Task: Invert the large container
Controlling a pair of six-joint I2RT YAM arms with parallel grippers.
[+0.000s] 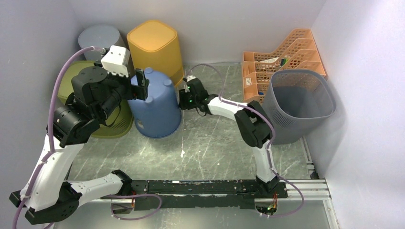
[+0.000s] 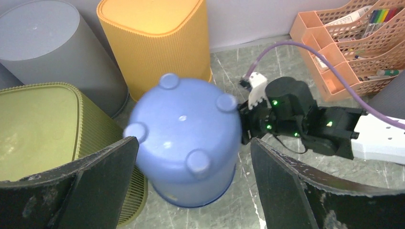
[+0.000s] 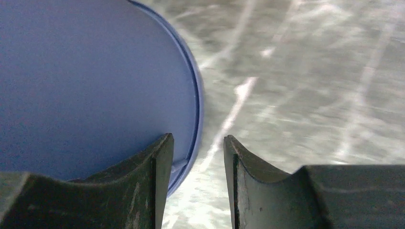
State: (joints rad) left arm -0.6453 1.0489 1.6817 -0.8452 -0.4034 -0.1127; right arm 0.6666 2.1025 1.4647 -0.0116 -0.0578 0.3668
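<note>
The blue container stands bottom up on the table, its round feet on top and its rim down. In the left wrist view it lies below and between my fingers. My left gripper hovers over its top, wide open and empty. My right gripper is at the container's right side, low by the rim. In the right wrist view the blue wall and rim sit against my left finger, and the gripper stands open with a gap.
An upturned yellow bin and grey bin stand at the back left. A green bin is left of the blue one. An upright grey mesh basket and an orange desk organiser stand at the right.
</note>
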